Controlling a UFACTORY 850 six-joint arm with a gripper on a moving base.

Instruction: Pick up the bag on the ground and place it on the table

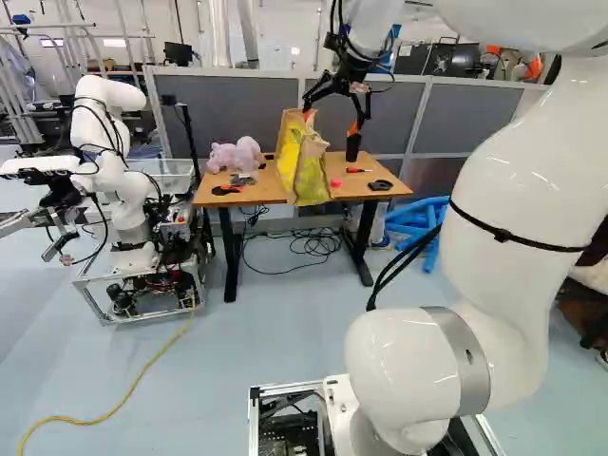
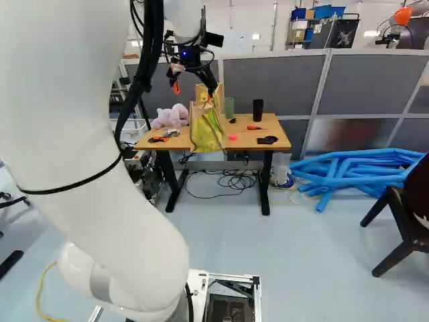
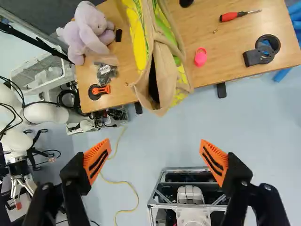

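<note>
Clearly, the gripper (image 1: 332, 121) has 2 fingers (image 3: 215, 162) spread wide, and the bag (image 1: 306, 163) sits on the table (image 3: 225, 52).

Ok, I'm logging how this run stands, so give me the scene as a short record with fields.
bag: upright on the table, at its near edge
gripper: open, nothing between its fingers
bag vs gripper: apart; bag ahead of the fingers
beside bag, one side: plush toy
beside bag, other side: pink item, screwdriver, black cup
floor, right of table in right base view: blue tubes
left of table in left base view: another robot
task: still in progress
</note>
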